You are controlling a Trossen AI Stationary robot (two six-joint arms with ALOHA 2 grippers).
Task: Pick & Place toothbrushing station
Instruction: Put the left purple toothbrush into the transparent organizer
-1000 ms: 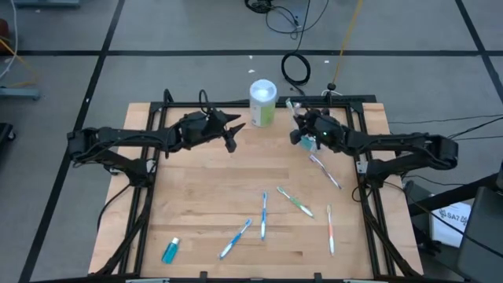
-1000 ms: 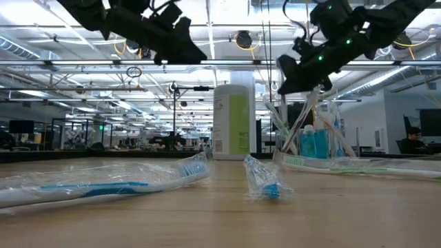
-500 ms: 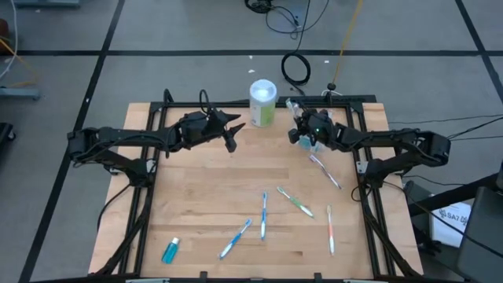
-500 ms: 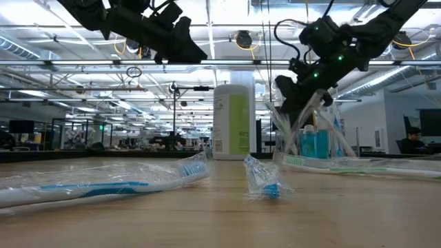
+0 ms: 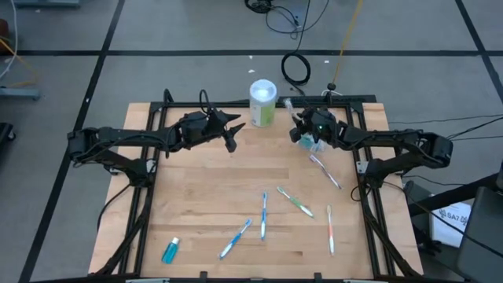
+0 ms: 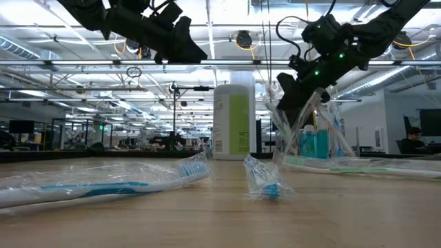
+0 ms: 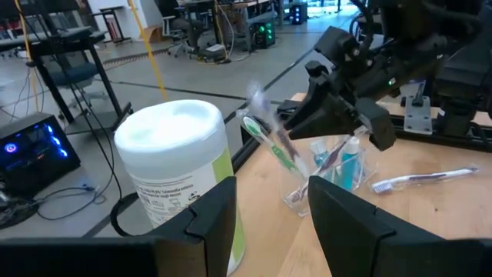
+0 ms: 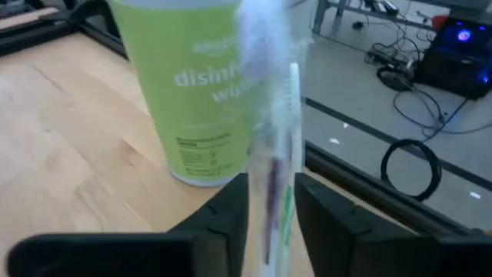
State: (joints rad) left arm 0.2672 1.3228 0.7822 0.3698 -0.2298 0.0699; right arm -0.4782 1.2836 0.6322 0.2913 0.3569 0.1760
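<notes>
1. High view: my right tool (image 5: pixel 302 132) hangs over the clear cup (image 5: pixel 314 145), which stands on the wooden tabletop (image 5: pixel 196 196) just to the right of the green-labelled wipes canister (image 5: pixel 262 103).
2. Right wrist view: my right tool's fingers (image 8: pixel 227 208) are opening around a wrapped green toothbrush (image 8: pixel 283 154), upright with the canister behind it.
3. Left wrist view: that toothbrush (image 7: pixel 270 146) slants with its lower end down in the cup (image 7: pixel 327 173), alongside other brushes and a teal tube (image 7: pixel 350 165).
4. Another wrapped toothbrush (image 7: pixel 423 178) lies on the tabletop just past the cup, on the side away from the canister.
5. My left tool (image 5: pixel 230 134) hovers to the left of the canister, above the tabletop, fingers (image 7: pixel 211 215) released and holding nothing.
6. Well forward of the canister, four toothbrushes lie loose: two blue (image 5: pixel 263 214) (image 5: pixel 235 238), one green (image 5: pixel 295 202), one orange (image 5: pixel 330 228).
7. A small teal tube (image 5: pixel 170 250) lies near the tabletop's front left edge, far from the canister.
</notes>
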